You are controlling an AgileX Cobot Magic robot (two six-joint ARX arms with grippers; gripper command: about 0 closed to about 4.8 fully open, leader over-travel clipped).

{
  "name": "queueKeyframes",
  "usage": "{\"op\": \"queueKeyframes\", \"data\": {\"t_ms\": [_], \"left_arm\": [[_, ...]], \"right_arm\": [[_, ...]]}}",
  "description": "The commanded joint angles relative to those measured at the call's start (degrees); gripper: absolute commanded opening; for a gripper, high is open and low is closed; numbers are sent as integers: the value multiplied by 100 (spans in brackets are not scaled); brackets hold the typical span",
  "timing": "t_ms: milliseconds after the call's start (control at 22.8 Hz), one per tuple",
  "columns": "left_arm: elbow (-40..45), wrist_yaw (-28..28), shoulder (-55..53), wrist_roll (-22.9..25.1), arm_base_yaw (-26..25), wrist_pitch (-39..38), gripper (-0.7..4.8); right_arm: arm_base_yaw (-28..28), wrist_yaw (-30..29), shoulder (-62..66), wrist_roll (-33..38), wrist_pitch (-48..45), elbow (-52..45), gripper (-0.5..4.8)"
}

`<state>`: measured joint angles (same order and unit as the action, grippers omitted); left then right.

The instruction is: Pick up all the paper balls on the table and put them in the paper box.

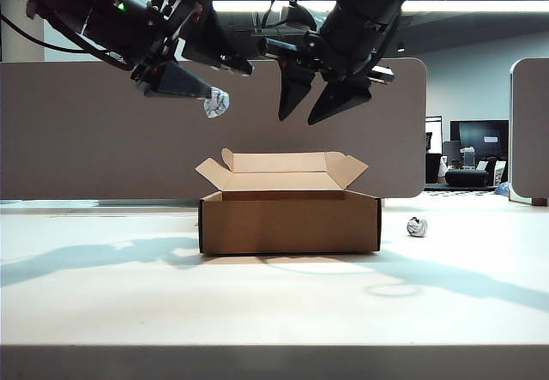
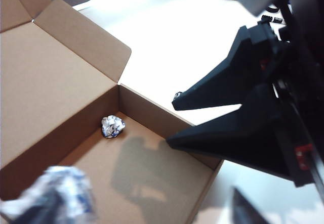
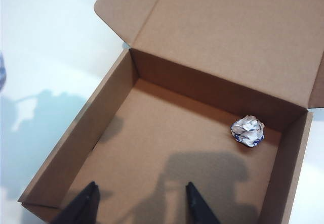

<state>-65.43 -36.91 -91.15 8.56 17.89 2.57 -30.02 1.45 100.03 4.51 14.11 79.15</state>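
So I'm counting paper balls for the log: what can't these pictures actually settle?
- Exterior view: the paper box front wall hides its floor; the ball inside shows only in the wrist views.
- Left wrist view: the ball at the left gripper is blurred and cut by the edge; contact with its fingers is unclear. In the exterior view it sits at their tips.
- Right gripper: open, only fingertips in the right wrist view.
- The ball on the table: print too small to read.

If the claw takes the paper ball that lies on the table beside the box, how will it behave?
The paper ball looks crumpled and small, so probably very light and squashable. Its roundish shape may let it roll on the smooth table if nudged.
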Motion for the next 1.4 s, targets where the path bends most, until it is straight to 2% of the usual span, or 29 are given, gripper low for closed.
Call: {"op": "queueKeyframes", "data": {"t_ms": [44,219,307,394,526,701,788,832,876,920,1051,1182,1270,1401], "left_arm": [[-13,26,-116,415,4,96,435],[-15,-114,-280,721,7,101,433],[-15,-457,-317,826,7,103,394],[-15,-468,-321,905,7,122,368],[-22,-739,-321,907,11,184,366],[-35,-627,-323,911,11,11,367],[-295,-507,-431,1067,11,-623,368],[-616,-326,-555,1384,70,-1174,368],[-782,-190,-612,1534,122,-1410,368],[-1172,127,-708,1928,205,-1926,368],[-1705,669,-837,2332,391,-2535,368],[-2028,1014,-890,2400,479,-2675,368],[-2144,1010,-885,2347,479,-2627,368],[-2243,966,-879,1825,472,-2599,368]], "right_arm": [[0,13,-31,-50,-59,46,235],[0,13,-37,-74,-52,46,235],[7,26,-48,-74,-28,46,234],[24,55,-68,-96,0,46,234],[31,275,-81,-282,63,46,234],[31,278,-81,-323,85,46,235],[31,280,-81,-323,92,46,234],[31,295,-87,-323,125,46,234],[31,293,-87,-323,146,46,234],[31,295,-98,-326,219,48,234],[31,302,-103,-326,315,48,234],[31,404,-105,-374,341,48,234],[35,688,-107,-597,267,48,234],[168,1447,-122,-800,122,48,234]]}}
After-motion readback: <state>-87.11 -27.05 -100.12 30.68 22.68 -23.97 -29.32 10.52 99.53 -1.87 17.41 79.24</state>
